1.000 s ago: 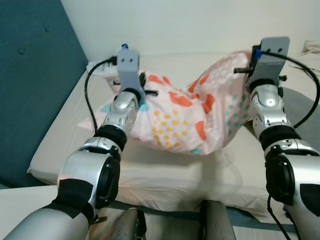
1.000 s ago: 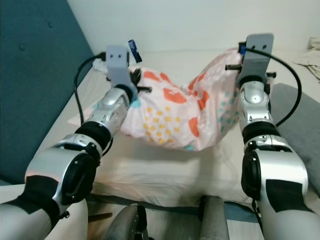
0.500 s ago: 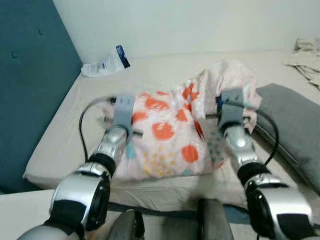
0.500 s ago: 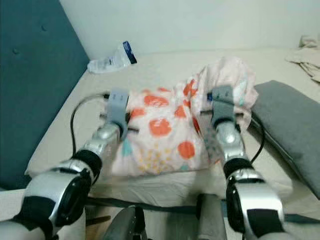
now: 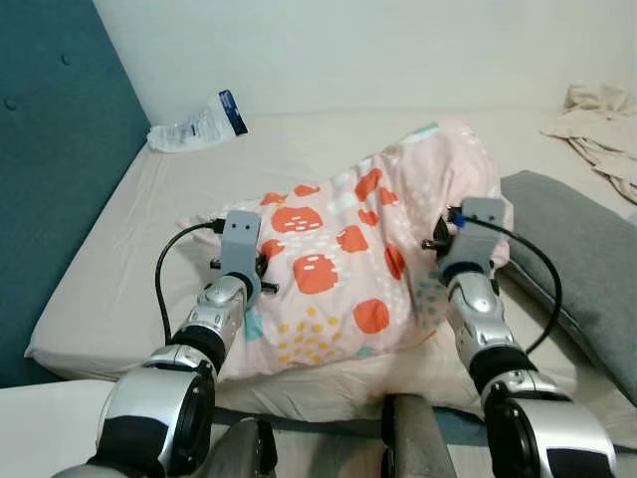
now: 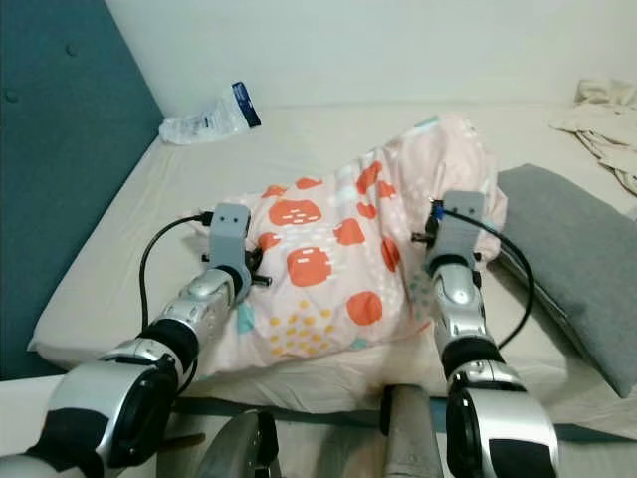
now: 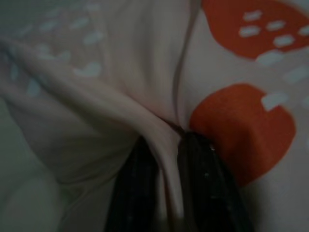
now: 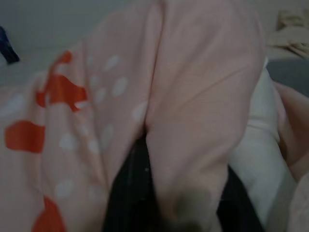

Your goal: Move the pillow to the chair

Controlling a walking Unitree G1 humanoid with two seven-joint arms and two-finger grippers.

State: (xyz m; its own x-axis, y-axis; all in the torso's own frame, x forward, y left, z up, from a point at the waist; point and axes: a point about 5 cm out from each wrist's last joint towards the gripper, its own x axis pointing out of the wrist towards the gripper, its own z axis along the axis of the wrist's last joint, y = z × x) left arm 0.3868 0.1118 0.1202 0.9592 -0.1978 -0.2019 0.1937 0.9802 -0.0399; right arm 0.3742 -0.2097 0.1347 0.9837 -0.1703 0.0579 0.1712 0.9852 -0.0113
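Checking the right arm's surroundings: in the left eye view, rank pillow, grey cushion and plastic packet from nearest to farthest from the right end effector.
1. Pillow, pinched by the right end effector.
2. Grey cushion, just right.
3. Plastic packet, far left corner.

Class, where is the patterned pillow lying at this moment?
In the head views, the pillow lies on the bed, pinched between the left gripper and right gripper, with a grey cushion on its right.
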